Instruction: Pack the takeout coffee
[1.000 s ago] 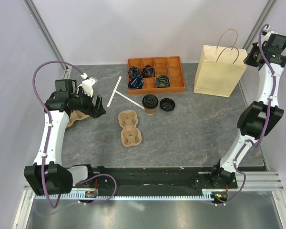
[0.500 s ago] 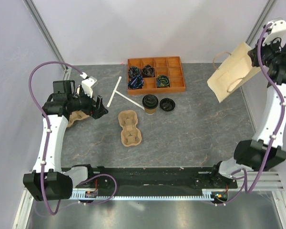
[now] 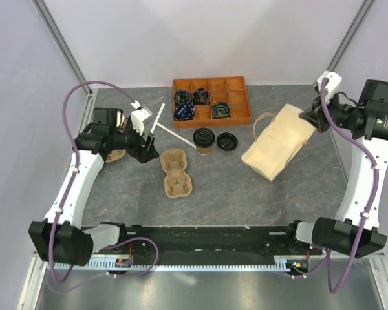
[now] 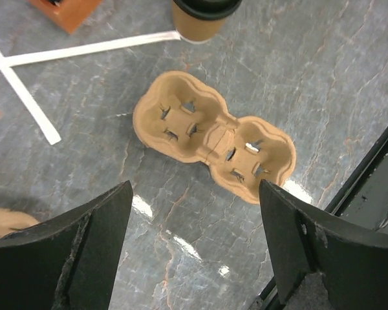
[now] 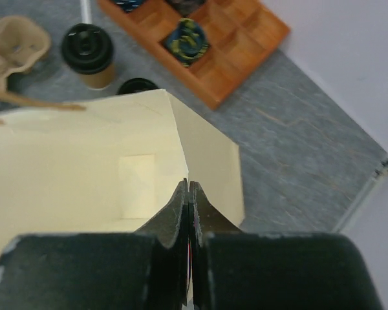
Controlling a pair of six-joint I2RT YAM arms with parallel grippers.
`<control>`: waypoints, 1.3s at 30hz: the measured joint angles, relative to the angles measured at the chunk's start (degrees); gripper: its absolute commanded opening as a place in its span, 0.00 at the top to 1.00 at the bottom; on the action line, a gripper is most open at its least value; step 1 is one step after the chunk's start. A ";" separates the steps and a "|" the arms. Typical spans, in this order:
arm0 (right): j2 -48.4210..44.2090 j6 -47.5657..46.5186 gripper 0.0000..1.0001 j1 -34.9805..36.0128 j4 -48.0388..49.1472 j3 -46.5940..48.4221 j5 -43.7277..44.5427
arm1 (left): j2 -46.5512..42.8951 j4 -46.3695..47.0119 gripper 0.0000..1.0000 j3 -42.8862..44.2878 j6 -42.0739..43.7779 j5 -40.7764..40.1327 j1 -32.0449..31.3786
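Coffee [image 3: 204,141] stands upright with its black lid on, near the middle of the table [image 3: 246,194] and a little toward 12 o'clock, clear of both my grippers.

The bag [image 3: 277,150] is the biggest thing here. It hangs tilted at 3 o'clock from the cup, with its far end down toward 7 o'clock. I cannot tell whether that end touches the table. My right gripper [image 3: 306,118] is pinched tight on the bag's rim, and through that wrist I look straight into its pale inside.

The orange tray [image 3: 237,97] lies at 12 o'clock from the cup, with dark bundles in some compartments.

The carrier [image 3: 175,173] lies flat at 7 o'clock from the cup, both pockets empty.

My left gripper [image 3: 149,150] hovers at 9 o'clock from the cup, just beside the carrier's far end. Its jaws are spread wide and hold nothing. Through that wrist the carrier sits between my fingers.

A loose lid [image 3: 227,141] lies just beside the cup at 3 o'clock.

White sticks [image 3: 158,123] form a T at 10 o'clock, one tip reaching the cup.
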 measured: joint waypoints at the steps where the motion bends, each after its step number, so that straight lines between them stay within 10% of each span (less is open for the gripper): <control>1: -1.20 -1.55 1.00 0.98 -1.05 -1.55 -0.85 | 1.03 0.26 0.18 -0.09 0.04 -0.52 -0.70; 12: -16.81 -11.58 1.00 9.18 -5.88 -12.24 -6.88 | 13.20 3.98 0.31 -4.48 1.66 -8.35 -6.34; 34: -16.35 -1.46 1.00 13.75 -1.73 -15.32 -8.55 | 31.36 16.06 0.41 0.02 14.40 -8.68 -9.07; 39: -16.20 0.15 1.00 14.49 -0.83 -15.41 -8.55 | 33.90 17.09 0.58 0.07 15.91 -8.72 -9.88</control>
